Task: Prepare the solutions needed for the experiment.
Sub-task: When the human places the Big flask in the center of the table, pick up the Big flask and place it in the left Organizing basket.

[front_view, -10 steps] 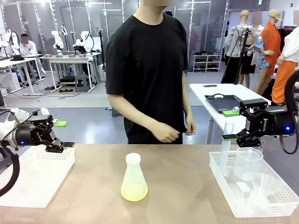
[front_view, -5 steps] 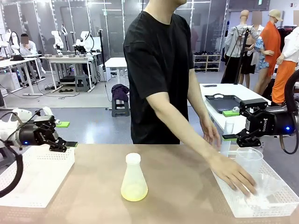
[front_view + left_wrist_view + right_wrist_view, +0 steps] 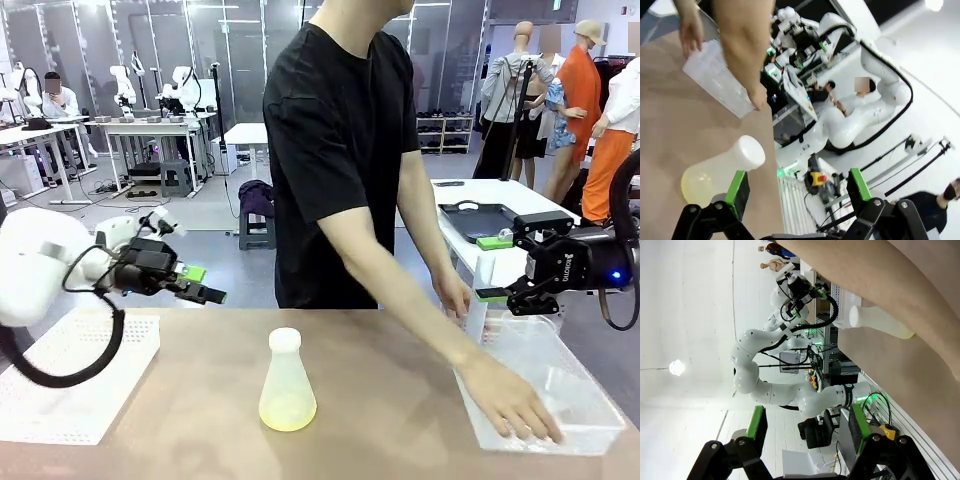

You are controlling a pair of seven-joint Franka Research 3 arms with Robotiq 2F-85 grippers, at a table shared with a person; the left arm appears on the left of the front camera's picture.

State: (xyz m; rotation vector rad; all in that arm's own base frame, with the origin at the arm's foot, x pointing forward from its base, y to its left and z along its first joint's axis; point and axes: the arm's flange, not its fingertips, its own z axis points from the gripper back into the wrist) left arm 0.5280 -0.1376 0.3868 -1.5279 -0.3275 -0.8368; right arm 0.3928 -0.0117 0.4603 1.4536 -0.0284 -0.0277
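Observation:
A frosted conical flask (image 3: 287,375) stands at the middle of the table with the solutions (image 3: 287,411), a shallow pale yellow layer, in its base. My left gripper (image 3: 203,284) hovers open above the table, left of the flask and empty. In the left wrist view the flask (image 3: 725,171) lies just beyond the left gripper (image 3: 797,189). My right gripper (image 3: 492,268) stands open over the far left corner of the right tray (image 3: 500,440), beside an upright clear cylinder (image 3: 478,305). From the right wrist, the flask (image 3: 880,322) shows past the person's forearm.
The person leans over the table with one hand (image 3: 515,405) on the right tray's near rim and the other hand (image 3: 452,295) by the cylinder. A white mesh basket (image 3: 70,380) sits at the table's left edge.
My left arm has swung right, from over the basket to nearer the flask. The person has reached in and laid a hand on the right tray. My right arm has stayed put.

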